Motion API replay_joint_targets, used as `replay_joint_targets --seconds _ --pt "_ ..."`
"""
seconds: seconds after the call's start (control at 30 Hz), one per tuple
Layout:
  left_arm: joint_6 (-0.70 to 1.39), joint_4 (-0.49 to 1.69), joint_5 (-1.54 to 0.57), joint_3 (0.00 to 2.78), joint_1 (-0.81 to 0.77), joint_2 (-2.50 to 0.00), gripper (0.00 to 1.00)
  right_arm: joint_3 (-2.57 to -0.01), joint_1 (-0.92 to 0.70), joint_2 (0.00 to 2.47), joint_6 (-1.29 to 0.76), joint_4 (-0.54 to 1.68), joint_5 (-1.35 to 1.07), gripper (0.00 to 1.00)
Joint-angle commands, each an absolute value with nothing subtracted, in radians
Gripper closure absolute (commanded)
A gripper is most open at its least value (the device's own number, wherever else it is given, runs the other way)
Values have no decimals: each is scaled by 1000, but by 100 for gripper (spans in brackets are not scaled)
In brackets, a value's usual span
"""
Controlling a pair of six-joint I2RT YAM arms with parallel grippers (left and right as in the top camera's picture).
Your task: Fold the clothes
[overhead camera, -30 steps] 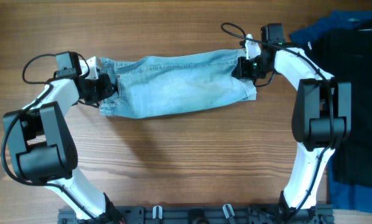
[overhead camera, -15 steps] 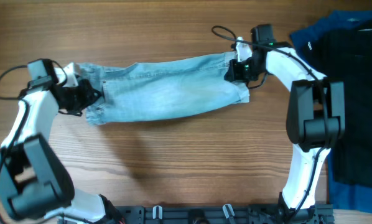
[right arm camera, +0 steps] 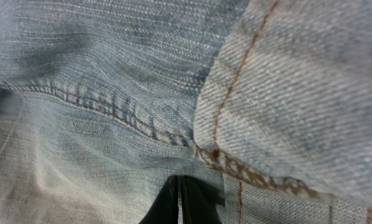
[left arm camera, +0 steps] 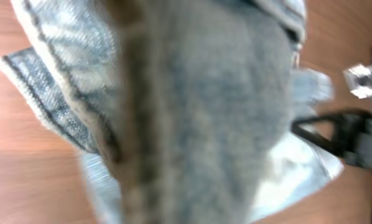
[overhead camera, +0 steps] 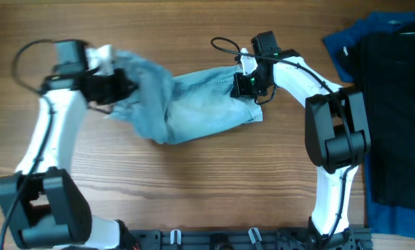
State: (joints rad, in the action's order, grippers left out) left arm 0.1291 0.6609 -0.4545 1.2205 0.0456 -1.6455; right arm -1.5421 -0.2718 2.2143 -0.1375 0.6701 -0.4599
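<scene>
The light blue denim shorts lie across the middle of the table, with their left end lifted and bunched over to the right. My left gripper is shut on that left end and holds it above the table; denim fills the left wrist view, blurred, and hides the fingers. My right gripper is shut on the right end of the shorts near the table top. In the right wrist view the dark fingertips are closed together with denim all around them.
A dark blue garment with a small white logo and a black garment lie at the table's right edge. Bare wood runs in front of the shorts. Cables loop from both wrists.
My left gripper has lifted its end of the shorts and carried it right, bunching the cloth. My right gripper has moved left with its end. The shorts now span less width.
</scene>
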Motion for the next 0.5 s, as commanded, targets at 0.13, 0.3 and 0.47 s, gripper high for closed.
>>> replay_joint_targets --seconds 0.13,0.3,0.47 --pt "332 412 -434 1237 -300 -1633 96 -1513 -301 2286 -158 681 -400 96" --pt "384 260 -309 1237 -472 -1647 96 -1513 -301 2286 -157 681 -400 96" --pt "409 189 -224 1237 -561 -1728 95 -1513 -301 2286 -158 682 -401 96"
